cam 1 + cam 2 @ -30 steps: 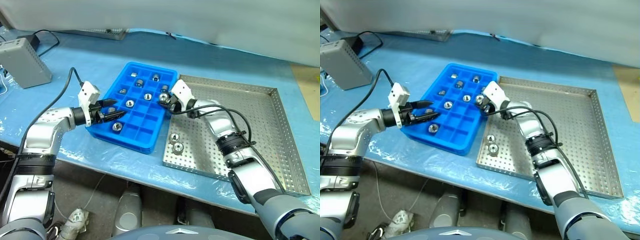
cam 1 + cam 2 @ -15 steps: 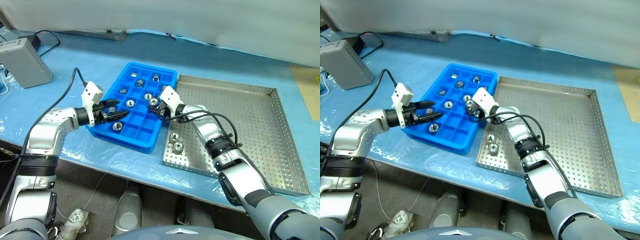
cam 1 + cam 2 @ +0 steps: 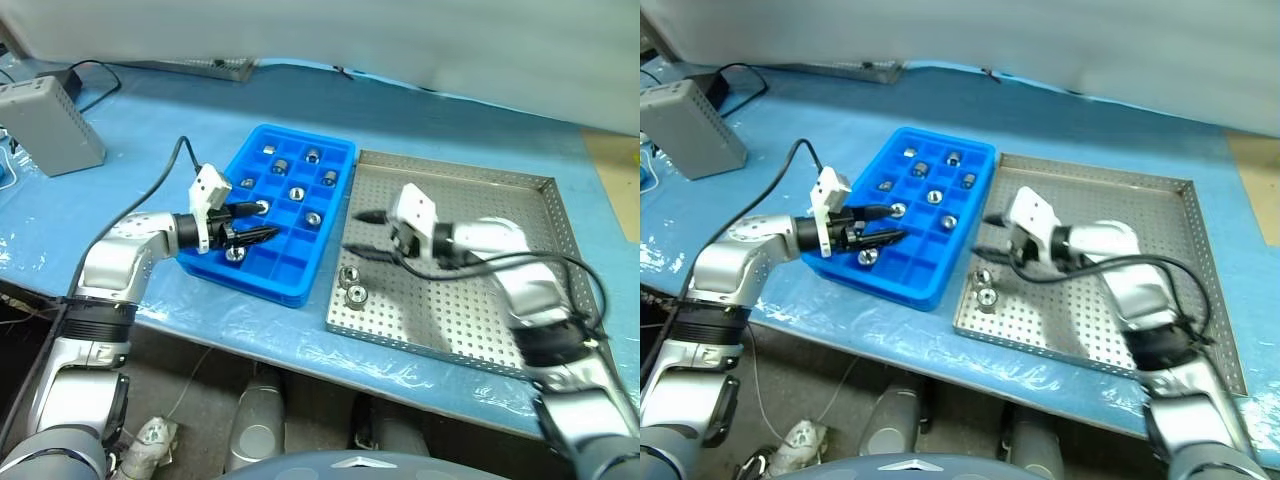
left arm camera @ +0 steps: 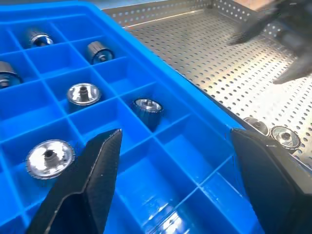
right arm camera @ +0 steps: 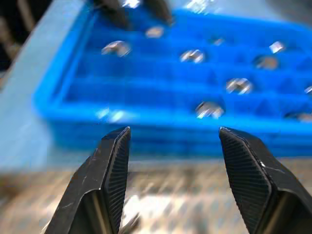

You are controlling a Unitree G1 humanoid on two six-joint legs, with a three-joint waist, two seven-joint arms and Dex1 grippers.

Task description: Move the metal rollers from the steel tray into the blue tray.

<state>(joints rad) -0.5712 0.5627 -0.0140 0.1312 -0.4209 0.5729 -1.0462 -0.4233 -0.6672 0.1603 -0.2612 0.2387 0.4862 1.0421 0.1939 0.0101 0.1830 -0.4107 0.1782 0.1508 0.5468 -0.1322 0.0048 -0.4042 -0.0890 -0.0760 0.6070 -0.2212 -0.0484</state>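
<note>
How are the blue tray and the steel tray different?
The blue tray is bright plastic split into small square compartments; the steel tray is one flat silver floor full of small holes. The blue tray is narrower, the steel tray wider. The blue tray holds more rollers, one per compartment; the steel tray has two left, side by side near its front corner. Both sit on the table, edges close together.

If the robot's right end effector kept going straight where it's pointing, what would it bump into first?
Probably the near side wall of the blue tray. The right end effector is open and aimed at it over the steel tray; depth is unclear.

Several metal rollers point(image 3: 313, 219) in one blue tray point(image 3: 291, 272), two (touching) on one steel tray point(image 3: 500, 300), one grey box point(image 3: 48, 122)
</note>
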